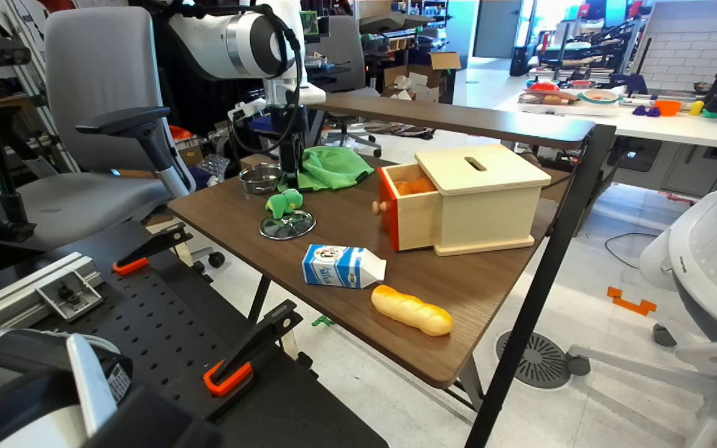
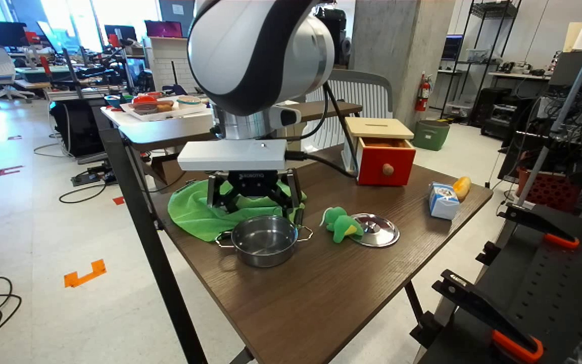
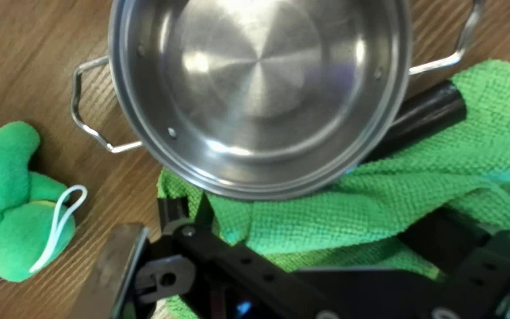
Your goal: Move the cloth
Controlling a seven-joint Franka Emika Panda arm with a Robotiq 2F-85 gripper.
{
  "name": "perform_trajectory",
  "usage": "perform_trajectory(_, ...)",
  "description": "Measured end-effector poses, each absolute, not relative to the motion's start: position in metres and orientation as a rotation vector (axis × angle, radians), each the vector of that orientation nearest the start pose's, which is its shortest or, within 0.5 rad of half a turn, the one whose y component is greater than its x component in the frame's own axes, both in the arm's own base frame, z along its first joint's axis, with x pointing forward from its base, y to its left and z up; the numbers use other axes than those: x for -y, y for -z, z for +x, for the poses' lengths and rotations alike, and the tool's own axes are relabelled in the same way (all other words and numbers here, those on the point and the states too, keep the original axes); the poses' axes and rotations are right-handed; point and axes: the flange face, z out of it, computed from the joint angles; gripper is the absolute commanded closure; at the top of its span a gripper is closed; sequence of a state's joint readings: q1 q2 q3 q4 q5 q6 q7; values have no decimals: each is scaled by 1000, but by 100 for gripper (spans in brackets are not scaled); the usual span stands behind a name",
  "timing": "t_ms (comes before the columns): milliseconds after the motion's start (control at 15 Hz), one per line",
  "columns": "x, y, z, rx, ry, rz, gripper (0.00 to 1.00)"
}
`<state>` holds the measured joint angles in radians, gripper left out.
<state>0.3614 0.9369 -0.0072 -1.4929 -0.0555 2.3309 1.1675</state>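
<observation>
The green cloth (image 1: pixel 337 168) lies crumpled at the far end of the brown table. In an exterior view the cloth (image 2: pixel 190 212) spreads behind the steel pot. In the wrist view the cloth (image 3: pixel 414 190) has raised folds and meets the pot's rim. My gripper (image 2: pixel 256 208) is low over the cloth, pointing down, its fingers wide apart. The wrist view shows the gripper (image 3: pixel 310 221) with a fold of cloth between the fingers, not pinched. In an exterior view the gripper (image 1: pixel 292 177) stands in front of part of the cloth. Whether the fingertips touch the table is hidden.
The steel pot (image 3: pixel 259 88) stands close beside the fingers. A black handle (image 3: pixel 427 115) shows between cloth and pot. A green plush toy (image 2: pixel 340 224) rests against a metal lid (image 2: pixel 378 232). A wooden box (image 1: pixel 489 205) with an open drawer, milk carton (image 1: pixel 337 266) and bread (image 1: pixel 411 311) are farther off.
</observation>
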Motion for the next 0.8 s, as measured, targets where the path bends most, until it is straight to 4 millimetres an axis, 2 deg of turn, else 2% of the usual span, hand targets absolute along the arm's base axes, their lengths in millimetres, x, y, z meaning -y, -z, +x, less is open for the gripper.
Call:
perform_trajectory(267,-230,-102,652,-1243,-74,-3005,0)
perform_trajectory(467,-200,-107,653,-1310,-110,-3017,0)
perform_trajectory(667,-170,-128,657,-1367,-142,-3011,0)
perform_trajectory(800,-158,-148,658,-1375,-145,-3004,0)
